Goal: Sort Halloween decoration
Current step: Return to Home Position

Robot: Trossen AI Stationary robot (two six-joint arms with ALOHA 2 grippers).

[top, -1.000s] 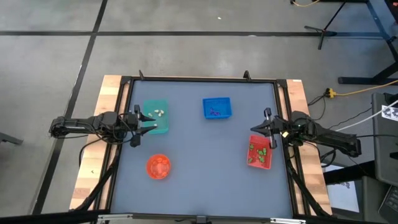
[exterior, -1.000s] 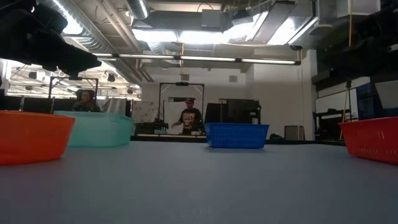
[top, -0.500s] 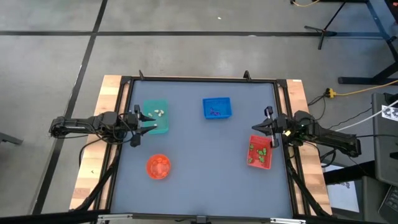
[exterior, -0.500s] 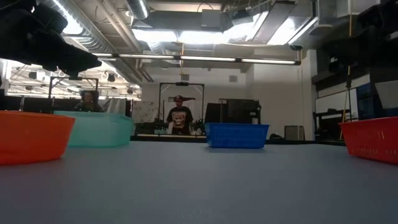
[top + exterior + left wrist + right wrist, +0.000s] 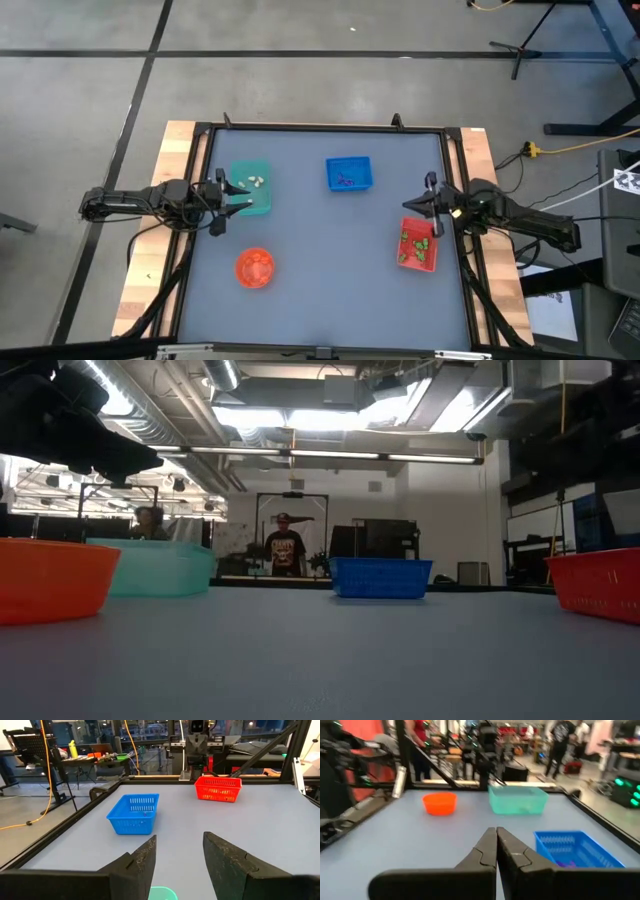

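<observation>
The tiny trinkets lie sorted in containers: cream ones in the teal tray (image 5: 251, 187), purple ones in the blue tray (image 5: 348, 174), green ones in the red tray (image 5: 417, 244), orange ones in the orange bowl (image 5: 254, 267). My left gripper (image 5: 243, 196) is open and empty, above the teal tray's near left part; its fingers show in the left wrist view (image 5: 179, 857). My right gripper (image 5: 408, 204) is shut and empty, just beyond the red tray's far edge; it shows in the right wrist view (image 5: 496, 845).
The black frame (image 5: 320, 128) borders the grey table. The middle of the table between the four containers is free. In the low view the orange bowl (image 5: 50, 575), teal tray (image 5: 160, 567), blue tray (image 5: 380, 576) and red tray (image 5: 598, 582) stand in a row; people stand in the room behind.
</observation>
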